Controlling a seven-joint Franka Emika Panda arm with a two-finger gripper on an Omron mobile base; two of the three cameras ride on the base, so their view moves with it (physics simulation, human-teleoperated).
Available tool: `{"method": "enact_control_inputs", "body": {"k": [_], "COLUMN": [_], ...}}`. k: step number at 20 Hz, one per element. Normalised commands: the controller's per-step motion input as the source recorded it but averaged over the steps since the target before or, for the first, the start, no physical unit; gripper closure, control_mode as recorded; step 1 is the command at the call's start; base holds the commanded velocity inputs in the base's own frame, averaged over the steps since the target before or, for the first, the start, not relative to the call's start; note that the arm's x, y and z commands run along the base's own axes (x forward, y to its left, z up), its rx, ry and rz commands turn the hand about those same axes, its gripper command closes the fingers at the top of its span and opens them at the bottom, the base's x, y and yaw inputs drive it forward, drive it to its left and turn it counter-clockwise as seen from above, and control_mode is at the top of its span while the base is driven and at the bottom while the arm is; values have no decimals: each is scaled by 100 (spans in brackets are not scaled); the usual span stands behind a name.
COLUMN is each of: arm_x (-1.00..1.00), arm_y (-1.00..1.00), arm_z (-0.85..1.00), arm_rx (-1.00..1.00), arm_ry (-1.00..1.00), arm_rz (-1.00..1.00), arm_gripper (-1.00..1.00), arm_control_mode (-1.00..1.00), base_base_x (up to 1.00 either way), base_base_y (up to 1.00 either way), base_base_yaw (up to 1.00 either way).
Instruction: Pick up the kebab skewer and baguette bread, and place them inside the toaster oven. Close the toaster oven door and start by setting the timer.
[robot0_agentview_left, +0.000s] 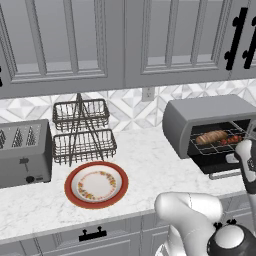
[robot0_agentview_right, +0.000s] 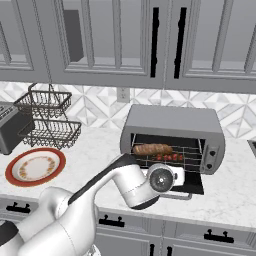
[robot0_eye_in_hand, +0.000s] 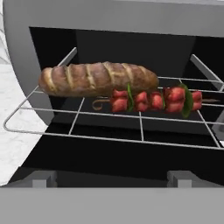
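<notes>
Running along the wall, a white marbled counter (robot0_agentview_left: 145, 165) sits under grey panelled upper cabinets (robot0_agentview_left: 100, 40) and a pale geometric tile backsplash (robot0_agentview_right: 100, 107) with a wall outlet (robot0_agentview_left: 148, 93); grey drawers with black handles line its front edge. At the left of the counter stands a grey four-slot toaster (robot0_agentview_left: 24, 152), beside it a dark two-tier wire basket rack (robot0_agentview_left: 82, 132), and in front of that a red-rimmed plate (robot0_agentview_left: 96, 185) with a floral band. The toaster oven (robot0_agentview_right: 172, 135) is a wide grey box with a rounded top, standing on the counter's right part, and the toaster oven door (robot0_agentview_right: 192, 184) hangs open, dropped forward from its bottom hinge, with its silver bar handle at the front edge. Inside, on the wire rack (robot0_eye_in_hand: 140, 127), the baguette bread (robot0_eye_in_hand: 98, 78) lies lengthwise, golden-brown with crosswise slashes, toward the left and rear. The kebab skewer (robot0_eye_in_hand: 153, 100), red meat chunks with green pieces on a thin stick, lies just in front of it and to the right, touching or nearly touching the loaf. The gripper (robot0_eye_in_hand: 111, 179) faces the open cavity with its fingers spread wide and nothing between them.
</notes>
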Motion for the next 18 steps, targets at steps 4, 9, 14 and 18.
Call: {"method": "enact_control_inputs", "body": {"k": [4, 9, 14, 18], "arm_x": [18, 21, 24, 26], "arm_y": [0, -1, 0, 0], "arm_z": [0, 0, 0, 0], "arm_rx": [7, 1, 0, 0], "arm_ry": [-1, 0, 0, 0], "arm_rz": [0, -5, -9, -5], "arm_gripper": [-100, -100, -100, -100], "arm_control_mode": [-100, -100, -100, -100], "base_base_x": [0, 0, 0, 0], "base_base_y": [0, 0, 0, 0], "base_base_yaw": [0, 0, 0, 0]}}
